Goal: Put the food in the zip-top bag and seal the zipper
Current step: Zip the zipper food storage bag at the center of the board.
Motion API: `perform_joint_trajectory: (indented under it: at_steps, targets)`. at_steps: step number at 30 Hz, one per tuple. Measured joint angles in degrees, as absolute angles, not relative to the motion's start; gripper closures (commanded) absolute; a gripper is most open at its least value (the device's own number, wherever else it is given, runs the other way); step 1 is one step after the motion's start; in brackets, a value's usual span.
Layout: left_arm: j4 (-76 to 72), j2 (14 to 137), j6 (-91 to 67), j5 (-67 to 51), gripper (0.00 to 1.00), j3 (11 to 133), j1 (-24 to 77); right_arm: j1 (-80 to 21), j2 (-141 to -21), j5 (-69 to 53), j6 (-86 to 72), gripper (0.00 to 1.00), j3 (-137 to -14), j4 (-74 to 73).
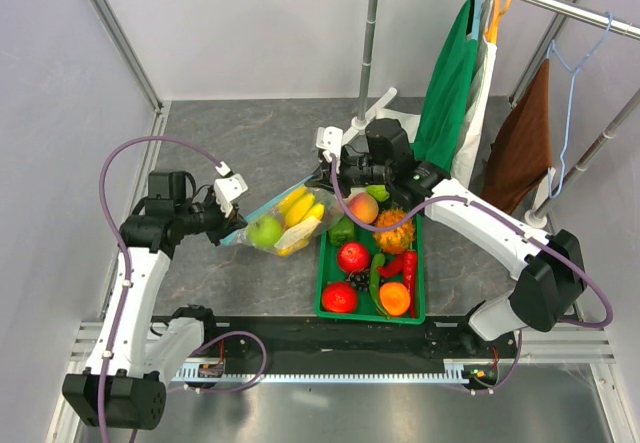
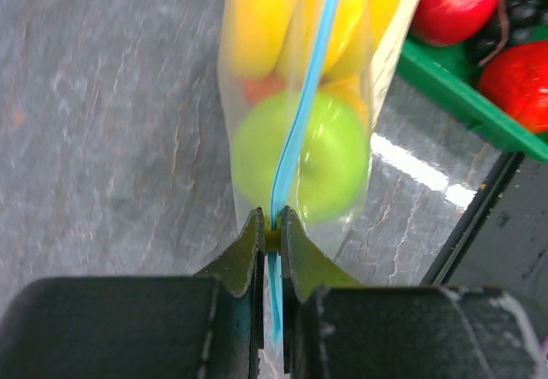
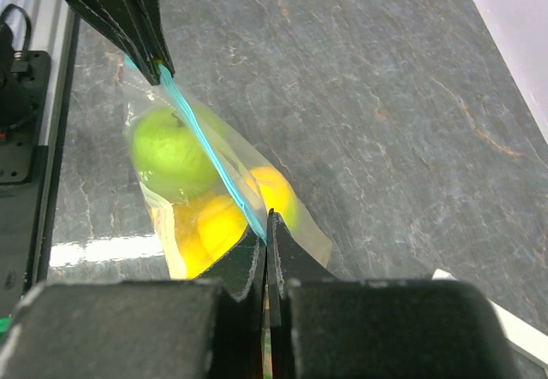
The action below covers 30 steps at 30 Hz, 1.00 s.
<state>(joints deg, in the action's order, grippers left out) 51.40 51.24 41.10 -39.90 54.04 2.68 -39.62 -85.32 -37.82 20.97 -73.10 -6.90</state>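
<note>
The clear zip-top bag hangs stretched between both grippers above the grey table. Inside it are a green apple and a yellow banana bunch. My left gripper is shut on the left end of the light-blue zipper, with the apple just beyond its fingertips. My right gripper is shut on the zipper's other end. In the right wrist view the apple and yellow pieces show through the plastic, and the left gripper's fingers pinch the far corner.
A green crate to the right of the bag holds more food: red, orange, green and dark pieces. Behind it stand a metal pole and a rack with a green cloth and a brown cloth. A black rail runs along the near edge.
</note>
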Motion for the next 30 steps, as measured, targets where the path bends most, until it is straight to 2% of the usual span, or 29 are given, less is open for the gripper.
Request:
perform_joint_trajectory:
  at_steps: [14, 18, 22, 27, 30]
  targets:
    - [52.3, 50.4, 48.3, -38.1, 0.98, 48.7, -7.7, -38.2, -85.3, -37.6, 20.8, 1.00, -73.1, -6.9]
    - [52.8, 49.3, 50.7, -39.0, 0.94, 48.0, -9.1, -38.3, -85.3, -38.3, 20.8, 1.00, -73.1, -7.0]
    - [55.5, 49.7, 51.6, -39.6, 0.65, 50.0, -9.7, -38.3, -85.3, -38.9, 20.6, 1.00, -73.1, -6.8]
    - [61.7, 51.9, 52.0, -39.8, 0.45, 57.9, -11.2, -36.7, -85.3, -39.0, 20.0, 1.00, -73.1, -3.6]
    - [63.2, 53.0, 52.1, -42.4, 0.41, 63.4, -10.3, -37.0, -85.3, -39.0, 19.7, 1.00, -73.1, -2.5]
